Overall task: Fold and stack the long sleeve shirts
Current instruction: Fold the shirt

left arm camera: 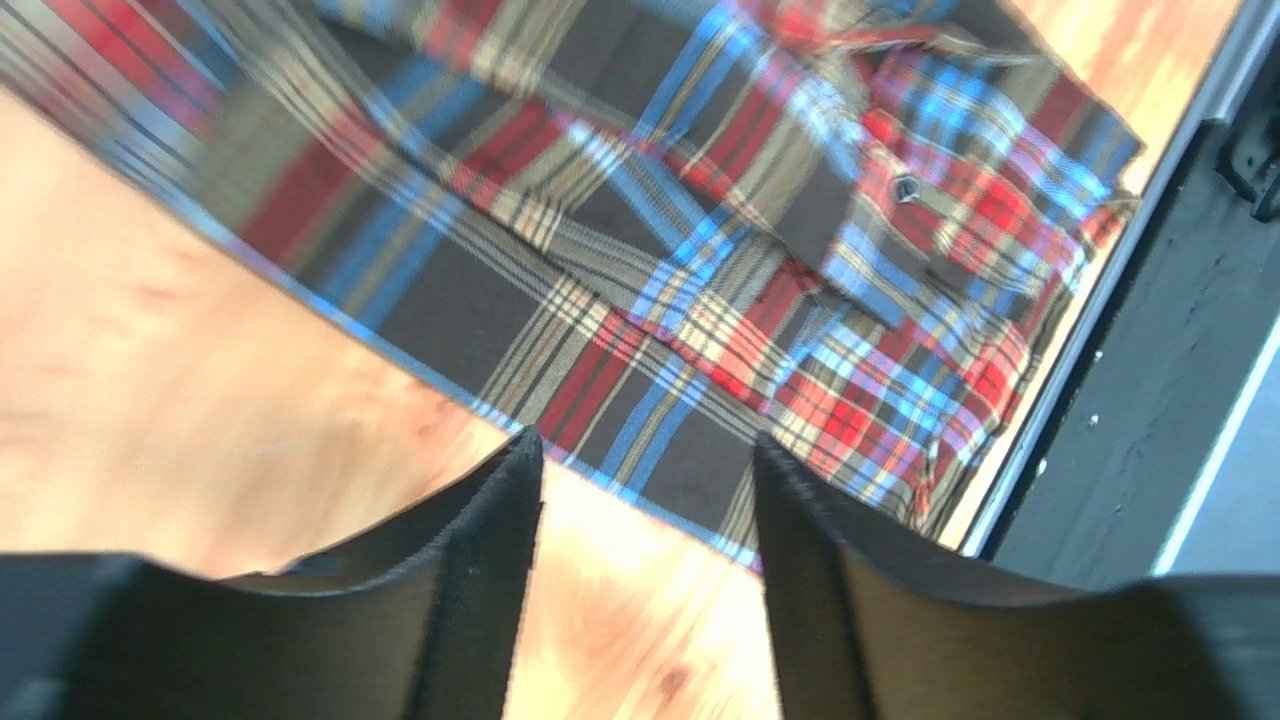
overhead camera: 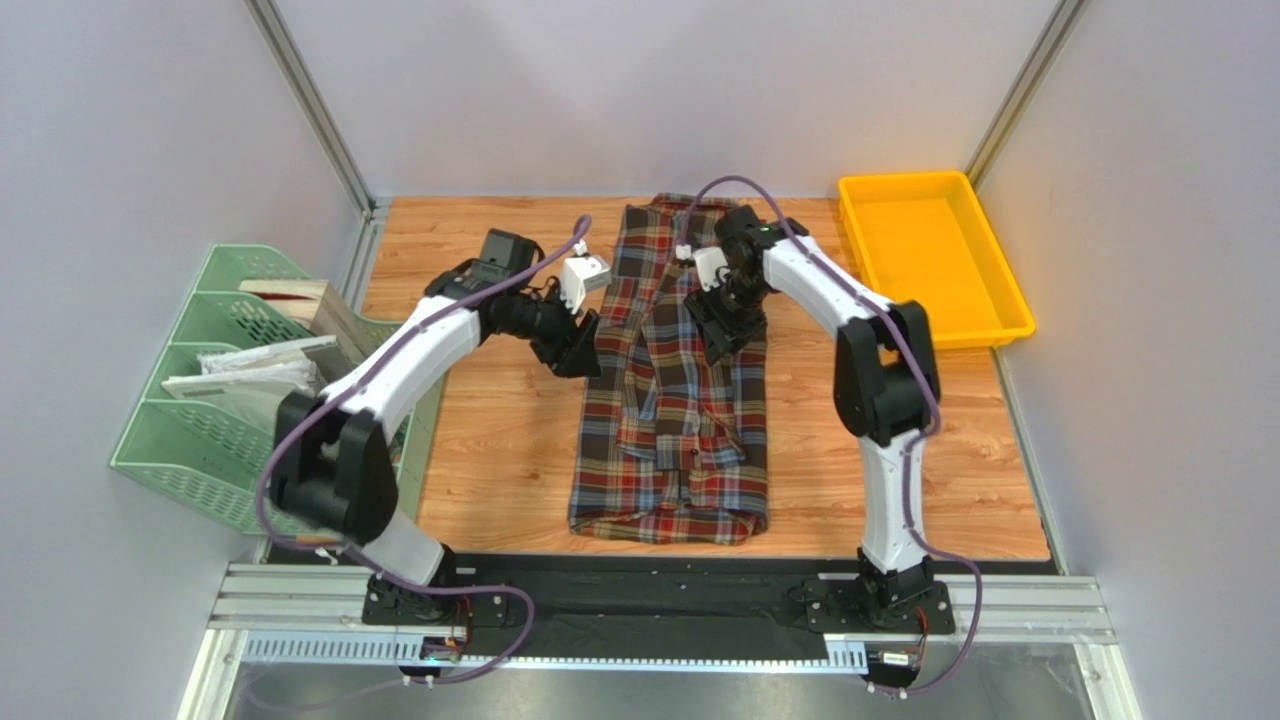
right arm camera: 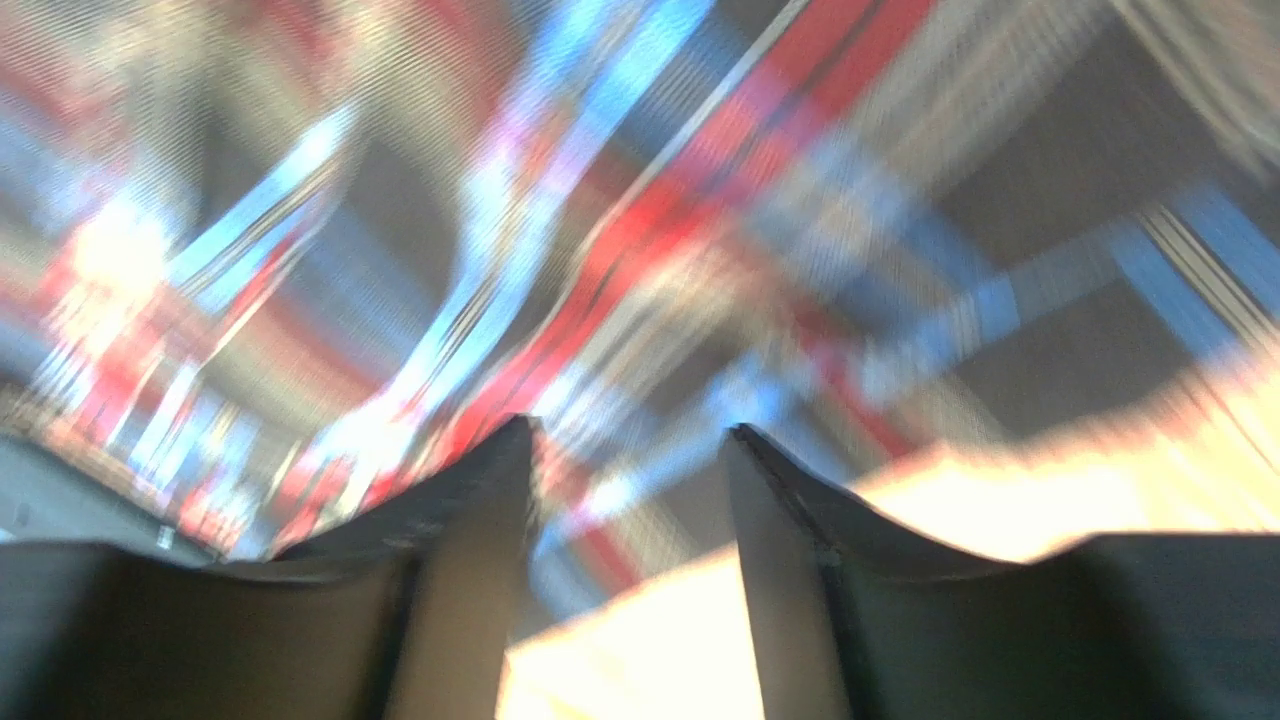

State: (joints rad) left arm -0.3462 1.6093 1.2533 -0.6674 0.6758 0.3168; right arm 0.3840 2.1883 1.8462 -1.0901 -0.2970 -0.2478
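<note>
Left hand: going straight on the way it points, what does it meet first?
The left hand likely meets the plaid shirt at its edge; bare table shows between the open fingers, so wood may come first.

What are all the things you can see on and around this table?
shirt: one, brown, red, blue and cream plaid, lying lengthwise down the middle of the table.
tray: one, yellow, far right corner.
file rack: one, pale green, left edge.
papers: a few, white, in the rack's slots.
table: one, light wood, under it all.
left gripper: one, black, open, at the shirt's left edge.
right gripper: one, black, open, over the shirt's far part.
</note>
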